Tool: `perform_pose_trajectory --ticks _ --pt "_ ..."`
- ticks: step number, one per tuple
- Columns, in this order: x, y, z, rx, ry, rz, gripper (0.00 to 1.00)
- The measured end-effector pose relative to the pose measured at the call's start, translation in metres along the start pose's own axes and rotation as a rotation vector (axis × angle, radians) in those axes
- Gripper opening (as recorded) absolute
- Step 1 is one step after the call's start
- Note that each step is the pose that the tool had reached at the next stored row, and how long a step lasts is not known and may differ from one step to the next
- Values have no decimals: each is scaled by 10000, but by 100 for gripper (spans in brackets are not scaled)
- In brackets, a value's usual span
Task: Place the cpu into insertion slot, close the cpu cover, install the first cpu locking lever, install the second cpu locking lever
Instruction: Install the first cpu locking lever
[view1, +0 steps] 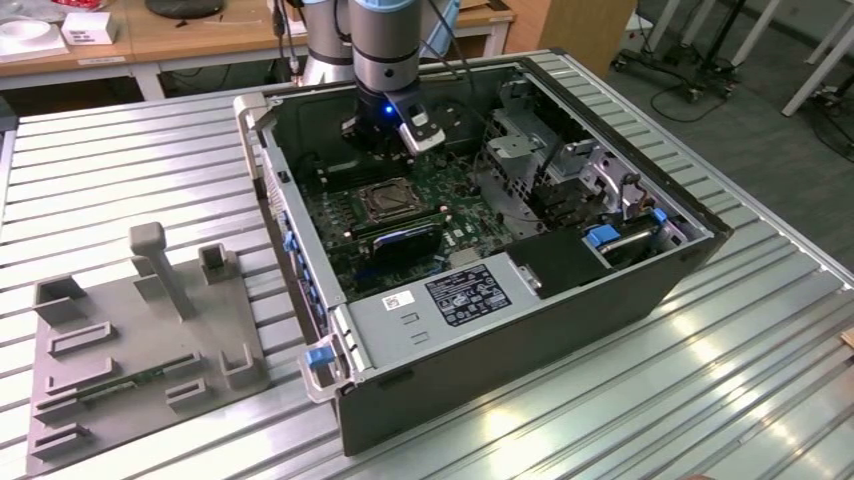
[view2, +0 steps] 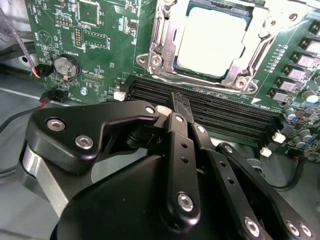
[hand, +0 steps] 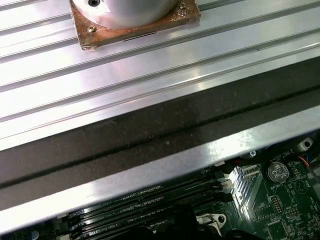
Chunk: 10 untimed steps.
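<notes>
While I hang inside the open computer case (view1: 534, 290) on the ribbed metal bench (view1: 120, 150), my jaws (view2: 179, 106) point down toward the green motherboard (view2: 100, 45), their black fingers (view2: 181, 150) drawn together with nothing between them. In the second wrist view their tips sit over the long black memory slots (view2: 225, 112), just beside the insertion slot (view2: 165, 55) in the upper middle of the frame. The cpu (view2: 212, 40) lies flat in that slot, its pale square top showing through the cut-out of the cpu cover (view2: 240, 75), which lies down around it. In the exterior view the insertion slot (view1: 387, 198) shows near the frame's centre, just below my wrist. A grey fixture plate (view1: 134, 350) with upright blocks sits at the lower left of that frame, well apart from the case. In the first wrist view the case's metal edge (hand: 165, 167) crosses the frame above the memory slots (hand: 140, 200).
</notes>
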<state>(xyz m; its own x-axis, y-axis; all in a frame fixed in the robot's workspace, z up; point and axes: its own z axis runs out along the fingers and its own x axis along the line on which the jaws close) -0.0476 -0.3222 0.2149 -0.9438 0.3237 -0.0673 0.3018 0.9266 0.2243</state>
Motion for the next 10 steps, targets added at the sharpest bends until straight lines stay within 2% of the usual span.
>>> perform_pose_trajectory --ticks 3,6,10 --pt "-1 1 -1 17 -4 -13 11" --pt "-1 -1 -1 129 -13 -145 11" --pt "-1 -1 -1 304 21 -508 11"
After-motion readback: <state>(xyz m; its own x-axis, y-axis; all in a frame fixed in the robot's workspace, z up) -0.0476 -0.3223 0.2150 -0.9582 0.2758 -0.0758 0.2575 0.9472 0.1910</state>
